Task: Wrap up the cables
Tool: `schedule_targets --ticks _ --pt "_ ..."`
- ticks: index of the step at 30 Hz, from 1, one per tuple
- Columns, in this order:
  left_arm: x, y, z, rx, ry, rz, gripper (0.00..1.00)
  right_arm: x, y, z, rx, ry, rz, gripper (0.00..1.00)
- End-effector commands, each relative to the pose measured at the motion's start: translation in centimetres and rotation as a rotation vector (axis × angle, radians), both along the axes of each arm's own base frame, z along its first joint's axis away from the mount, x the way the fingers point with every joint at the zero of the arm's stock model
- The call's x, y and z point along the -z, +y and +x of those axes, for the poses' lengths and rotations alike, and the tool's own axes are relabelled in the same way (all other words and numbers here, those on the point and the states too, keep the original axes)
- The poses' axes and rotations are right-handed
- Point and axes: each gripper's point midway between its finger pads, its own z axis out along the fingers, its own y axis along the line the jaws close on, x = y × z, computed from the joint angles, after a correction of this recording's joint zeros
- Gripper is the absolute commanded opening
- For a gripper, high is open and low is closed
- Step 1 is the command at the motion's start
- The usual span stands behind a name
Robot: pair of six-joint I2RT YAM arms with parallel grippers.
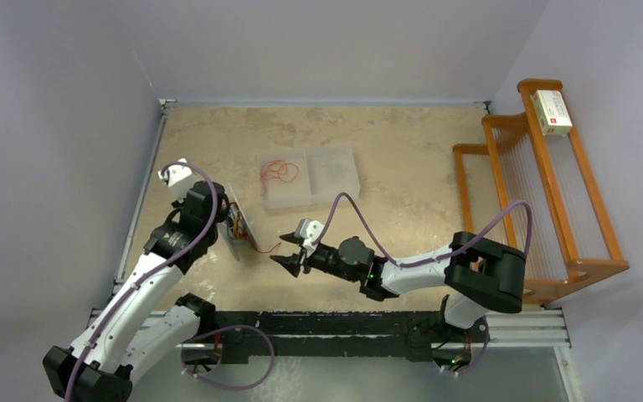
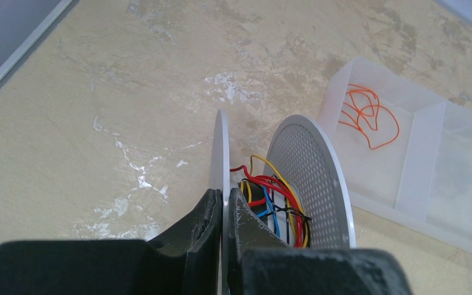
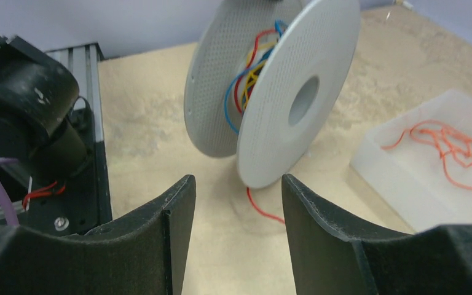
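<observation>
Left wrist view: L claw [image 2: 223, 200] clenched on spool [image 2: 310, 178] rim; R claw [image 3: 238, 184] open, empty. Might miss thin red cable [image 3: 261, 206] end or bump spool loose

The left arm [image 1: 134, 289] and right arm [image 1: 414, 275] have white shells and black joints. Purple cables [image 1: 214, 201] loop along both. The jaws are matte black.

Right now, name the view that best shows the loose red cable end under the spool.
Right wrist: the red cable end trails below the spool, close and unobstructed. Top external shows it tiny; left wrist misses it.
</observation>
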Motion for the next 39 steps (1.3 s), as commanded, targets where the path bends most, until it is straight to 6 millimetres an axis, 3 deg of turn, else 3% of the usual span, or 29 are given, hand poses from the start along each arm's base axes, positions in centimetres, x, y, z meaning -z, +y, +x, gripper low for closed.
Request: schedule_targets --ticks 1,5,8,12,18,20,22,27,34,39 --pt "2.8 -0.2 -0.8 -0.059 0.027 -0.087 0.0 0.0 -0.5 -0.3 0.01 0.063 -0.006 0.56" --pt "3.2 0.1 -0.8 -0.102 0.024 -0.093 0.0 0.6 -1.3 0.0 0.047 0.096 -0.029 0.56" --pt "3.0 0.3 -0.6 -0.119 0.015 -0.09 0.0 0.8 -1.6 1.4 0.127 0.104 -0.066 0.58" --pt "2.4 0.2 -0.1 -0.136 -0.016 -0.112 0.07 0.0 -2.3 5.1 0.262 0.07 -0.168 0.59" --pt "2.2 -0.2 0.8 -0.151 -0.023 -0.127 0.08 -2.9 -4.4 11.5 0.403 0.09 -0.228 0.58" --pt "2.2 -0.2 1.0 -0.154 -0.018 -0.119 0.08 -3.0 -5.1 13.2 0.438 0.115 -0.251 0.58" --pt "2.1 -0.1 1.0 -0.154 -0.009 -0.106 0.08 -4.3 -4.9 14.7 0.445 0.132 -0.247 0.58" --pt "0.7 0.7 0.5 -0.165 0.001 -0.063 0.08 -3.9 -4.3 16.1 0.406 0.168 -0.262 0.58" --pt "-3.3 2.1 0.1 -0.169 0.016 0.044 0.06 -2.4 -2.5 18.7 0.343 0.214 -0.31 0.58" --pt "-3.6 2.3 0.2 -0.174 0.013 0.059 0.05 0.5 -1.2 20.9 0.311 0.259 -0.384 0.57"
